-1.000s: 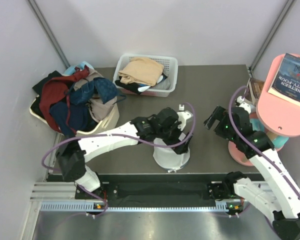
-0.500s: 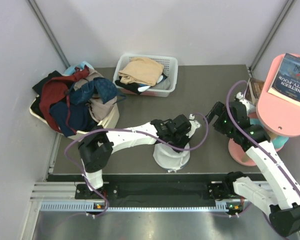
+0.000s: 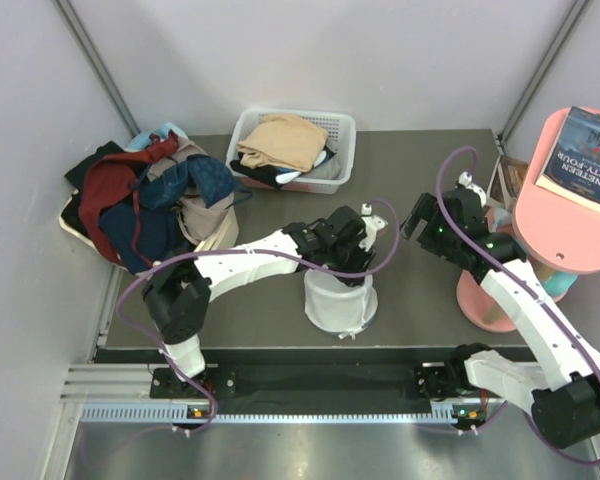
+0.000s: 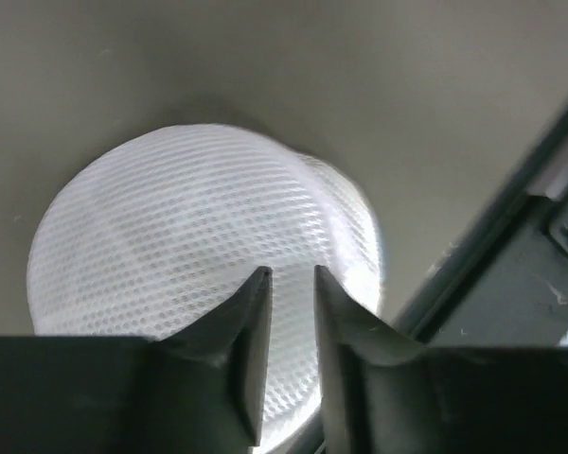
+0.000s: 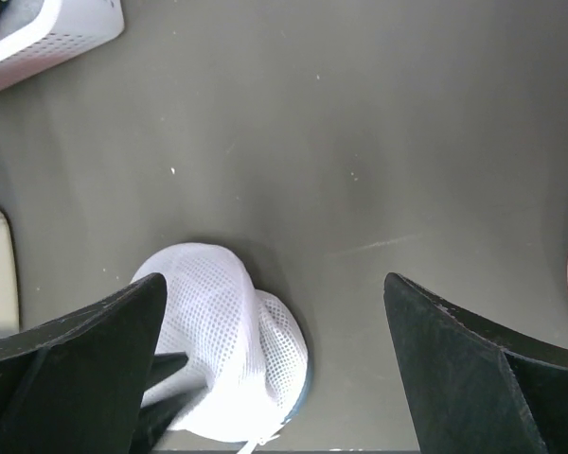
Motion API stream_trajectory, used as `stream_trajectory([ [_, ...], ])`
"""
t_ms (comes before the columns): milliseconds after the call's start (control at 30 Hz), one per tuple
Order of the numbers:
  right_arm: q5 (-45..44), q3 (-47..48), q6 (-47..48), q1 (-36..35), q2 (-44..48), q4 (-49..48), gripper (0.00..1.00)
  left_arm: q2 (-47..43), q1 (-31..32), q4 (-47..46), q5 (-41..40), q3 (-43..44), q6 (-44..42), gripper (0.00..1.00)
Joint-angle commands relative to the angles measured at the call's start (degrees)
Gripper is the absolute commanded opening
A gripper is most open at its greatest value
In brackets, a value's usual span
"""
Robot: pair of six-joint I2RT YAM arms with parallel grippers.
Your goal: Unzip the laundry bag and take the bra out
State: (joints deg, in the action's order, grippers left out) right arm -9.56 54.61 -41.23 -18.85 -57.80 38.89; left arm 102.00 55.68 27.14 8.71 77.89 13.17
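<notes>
Left gripper (image 4: 289,274) jaws are partly open over the bag's (image 4: 170,246) top mesh, holding nothing; right gripper (image 5: 275,280) is hovering nearby, jaws released.

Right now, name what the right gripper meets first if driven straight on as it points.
Probably the bare table, just beside the laundry bag; the open right gripper points down there. Depth is unclear, so it might graze the bag.

Robot lab booth: bare walls (image 3: 330,60) around a grey table (image 3: 410,160)
</notes>
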Motion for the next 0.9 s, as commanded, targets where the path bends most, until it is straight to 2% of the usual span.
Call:
stream_trajectory([
  [0,1.0,4.4,1.2,1.5,-1.0,-2.3,0.97,-3.1,1.0,-2.2,9.3,2.9,-2.2,0.56],
  [133,0.7,3.5,0.2,2.3,0.6,-2.1,0.97,-1.2,1.2,2.2,9.7,5.3,-4.8,0.77],
  [233,0.8,1.7,-0.8,2.9,2.7,-1.8,0.96,0.4,1.5,5.4,9.1,6.8,-6.3,0.84],
  [500,0.7,-1.7,-2.5,3.5,7.2,-0.6,0.97,3.6,2.7,5.5,1.7,4.4,-6.7,0.81],
  [633,0.6,-1.9,-2.1,3.6,8.1,0.5,0.97,4.8,2.7,2.9,-2.0,2.9,-5.1,0.77],
  [767,0.9,-2.1,-1.3,3.9,8.1,0.5,0.96,7.0,2.7,1.3,-4.2,3.0,-3.1,0.60],
  [800,1.1,-2.1,-1.1,4.0,8.0,0.3,0.97,7.4,2.6,1.5,-5.0,3.1,-2.3,0.50],
  [867,1.8,-2.0,-0.9,4.0,7.3,0.1,0.96,8.4,1.7,2.1,-5.9,3.6,-1.0,0.39],
])
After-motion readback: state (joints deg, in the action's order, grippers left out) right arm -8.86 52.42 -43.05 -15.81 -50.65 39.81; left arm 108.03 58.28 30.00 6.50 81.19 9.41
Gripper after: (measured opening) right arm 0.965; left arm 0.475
